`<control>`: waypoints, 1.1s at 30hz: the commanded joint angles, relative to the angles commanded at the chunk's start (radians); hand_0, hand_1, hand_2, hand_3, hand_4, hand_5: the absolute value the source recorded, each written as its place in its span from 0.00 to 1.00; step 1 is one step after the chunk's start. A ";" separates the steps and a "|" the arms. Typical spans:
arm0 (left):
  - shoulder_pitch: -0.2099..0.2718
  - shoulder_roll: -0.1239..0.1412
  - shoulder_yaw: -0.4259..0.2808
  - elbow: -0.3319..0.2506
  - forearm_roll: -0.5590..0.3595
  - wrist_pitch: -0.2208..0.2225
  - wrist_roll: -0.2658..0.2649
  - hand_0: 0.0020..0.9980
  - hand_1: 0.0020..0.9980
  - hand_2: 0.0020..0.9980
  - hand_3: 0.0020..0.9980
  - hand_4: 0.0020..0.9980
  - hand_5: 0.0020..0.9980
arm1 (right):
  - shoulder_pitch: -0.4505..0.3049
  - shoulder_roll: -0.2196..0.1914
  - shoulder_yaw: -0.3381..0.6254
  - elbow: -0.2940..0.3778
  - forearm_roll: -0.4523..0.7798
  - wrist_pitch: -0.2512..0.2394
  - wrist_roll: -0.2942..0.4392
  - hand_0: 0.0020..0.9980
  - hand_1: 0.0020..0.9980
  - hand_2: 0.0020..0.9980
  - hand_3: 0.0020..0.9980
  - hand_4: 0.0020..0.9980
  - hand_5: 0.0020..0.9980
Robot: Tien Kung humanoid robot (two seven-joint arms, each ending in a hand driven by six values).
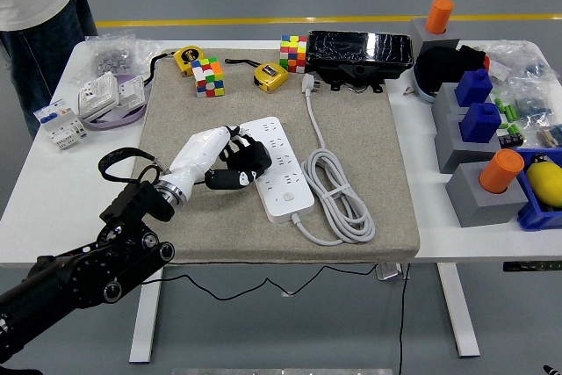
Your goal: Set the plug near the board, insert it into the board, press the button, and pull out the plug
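The white power strip [279, 171] lies slanted in the middle of the grey mat [369, 129]. Its round button [289, 198] shows near the strip's near end. The white plug [308, 83] lies unplugged at the mat's far edge, and its cable runs down to a coil [338, 192] right of the strip. My left hand [235, 161], white-backed with black fingers, rests on the strip's left edge with its fingers loosely bent and nothing held. The plug is far from the hand. My right arm is out of view.
Two colour cubes [208, 75] [293, 53], two yellow tape measures [270, 75] and a black box [360, 50] line the mat's far edge. Grey blocks with blue and orange pegs [481, 142] stand at right. Switch parts [92, 103] lie at left. A person [35, 6] stands at the far left corner.
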 joint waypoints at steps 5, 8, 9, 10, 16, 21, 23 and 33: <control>0.001 0.001 -0.008 0.006 0.022 0.021 -0.013 0.37 0.35 0.37 0.48 0.53 0.07 | -0.001 0.002 0.000 0.000 0.000 0.000 0.000 0.53 0.64 0.63 0.55 0.89 0.41; -0.002 0.002 -0.009 0.009 0.024 0.020 -0.012 0.37 0.35 0.37 0.48 0.53 0.07 | 0.000 0.002 0.002 0.001 -0.001 0.000 0.000 0.53 0.64 0.63 0.55 0.89 0.41; -0.002 0.003 -0.007 0.010 0.024 0.017 -0.010 0.37 0.35 0.37 0.48 0.53 0.07 | 0.000 0.002 0.003 0.001 -0.001 0.000 0.000 0.53 0.64 0.63 0.55 0.89 0.41; -0.003 0.003 -0.005 0.011 0.023 0.016 -0.009 0.37 0.35 0.37 0.48 0.53 0.07 | 0.001 0.002 0.003 0.001 0.000 0.000 0.000 0.53 0.64 0.63 0.55 0.89 0.41; 0.000 0.003 -0.001 0.015 0.023 0.010 -0.007 0.37 0.35 0.36 0.48 0.53 0.07 | 0.000 0.002 0.009 0.001 -0.003 0.000 0.000 0.53 0.64 0.63 0.55 0.89 0.41; -0.001 0.003 -0.001 0.021 0.027 0.006 -0.003 0.37 0.35 0.36 0.48 0.52 0.07 | 0.000 0.003 0.008 0.001 -0.002 0.000 0.001 0.53 0.64 0.63 0.55 0.89 0.41; 0.000 0.003 -0.002 0.024 0.033 0.003 0.000 0.37 0.35 0.36 0.48 0.52 0.07 | -0.001 0.003 0.007 0.003 -0.003 0.000 0.001 0.53 0.64 0.63 0.55 0.89 0.41; 0.004 0.004 -0.003 0.021 -0.012 -0.024 -0.024 0.67 0.75 0.72 0.75 1.00 0.27 | -0.001 0.003 0.010 0.003 -0.003 0.000 0.000 0.53 0.64 0.63 0.55 0.89 0.41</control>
